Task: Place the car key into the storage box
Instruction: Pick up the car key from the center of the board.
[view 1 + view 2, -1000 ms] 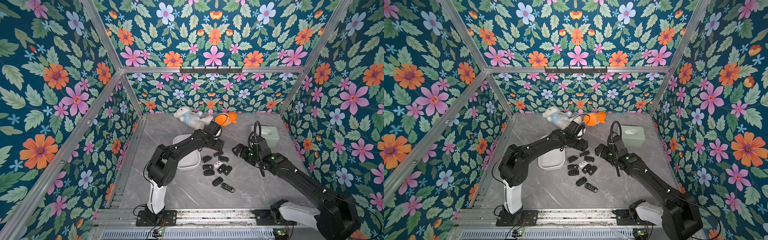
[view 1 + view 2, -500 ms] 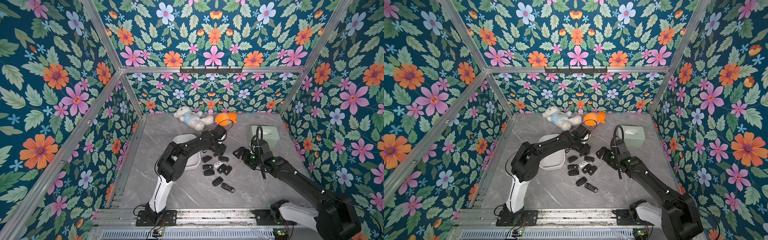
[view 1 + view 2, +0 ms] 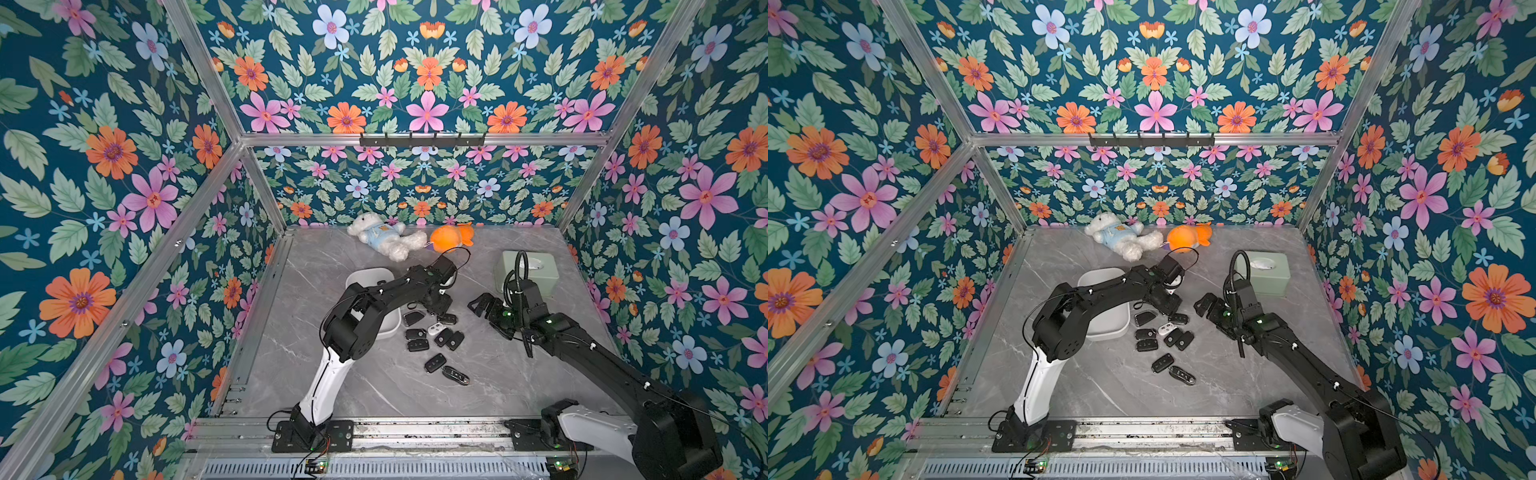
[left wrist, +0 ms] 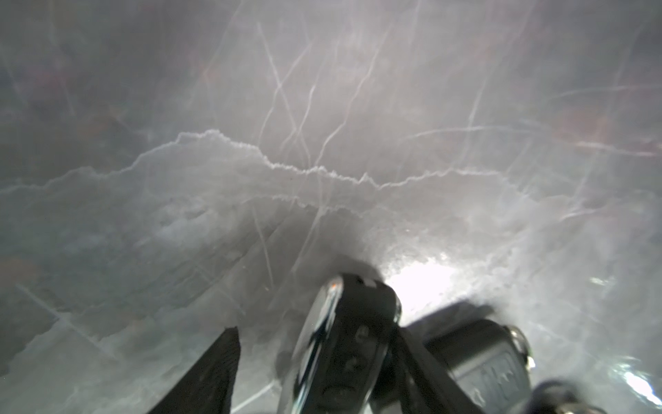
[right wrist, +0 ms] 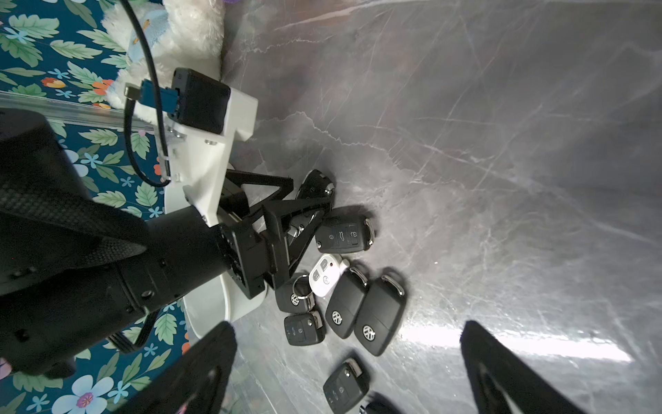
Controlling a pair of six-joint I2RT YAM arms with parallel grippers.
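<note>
A: What is lying along the back edge?
B: A white plush bear (image 3: 376, 235) in a pale blue top is lying on its side near the rear wall, and an orange plush toy (image 3: 451, 239) is sitting just beside its feet.
A: And over by the right-hand wall?
B: A sage-green box (image 3: 544, 274) is standing upright there, with an oval slot showing in its top.
A: What is carrying it all?
B: A grey marble-patterned tabletop (image 3: 374, 395), which is glaring with light in the wrist views. Floral wallpaper (image 3: 124, 166) — pink, orange and blue blooms on dark teal — is covering the walls. Aluminium bars (image 3: 540, 139) are framing them, and a black hook rail (image 3: 422, 139) is hanging on the rear bar.
</note>
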